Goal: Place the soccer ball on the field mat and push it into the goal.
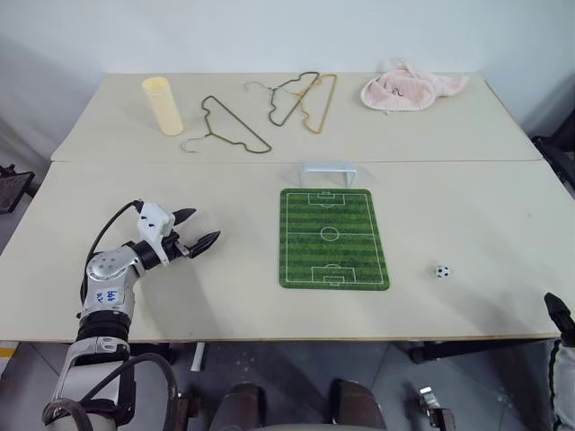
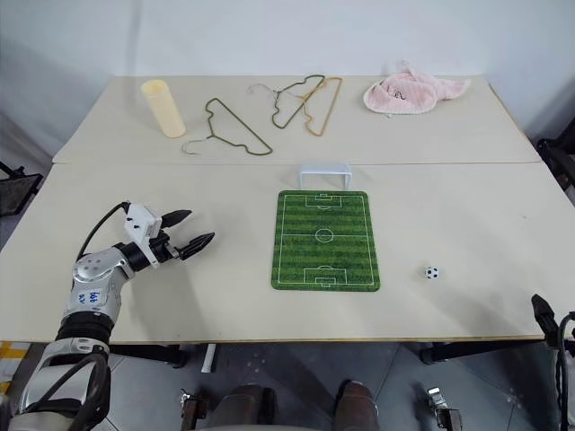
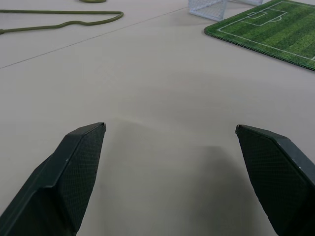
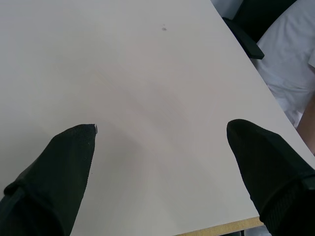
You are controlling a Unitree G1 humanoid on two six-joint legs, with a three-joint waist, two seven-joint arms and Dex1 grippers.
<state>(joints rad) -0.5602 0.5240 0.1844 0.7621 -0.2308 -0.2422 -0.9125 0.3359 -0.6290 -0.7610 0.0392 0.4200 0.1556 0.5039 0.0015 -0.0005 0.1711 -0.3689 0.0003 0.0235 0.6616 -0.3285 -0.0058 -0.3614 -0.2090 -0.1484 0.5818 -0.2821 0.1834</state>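
Note:
The soccer ball (image 1: 442,271), tiny and white with black patches, rests on the bare table to the right of the field mat (image 1: 332,238). The green striped mat lies flat mid-table, with the small white goal (image 1: 328,171) at its far end. My left gripper (image 1: 205,224) hovers open over the table well left of the mat, pointing towards it, with nothing between its fingers. The left wrist view shows the mat's corner (image 3: 275,29) and the goal (image 3: 209,7) ahead. My right gripper (image 4: 161,126) is open over bare table near the front right corner, right of the ball.
On the far table stand a pale yellow cylinder (image 1: 163,105), several wire hangers (image 1: 235,126) and a pink cloth (image 1: 409,88). A seam (image 1: 269,162) runs between the two tables just behind the goal. A black chair (image 4: 256,19) sits past the table's right edge.

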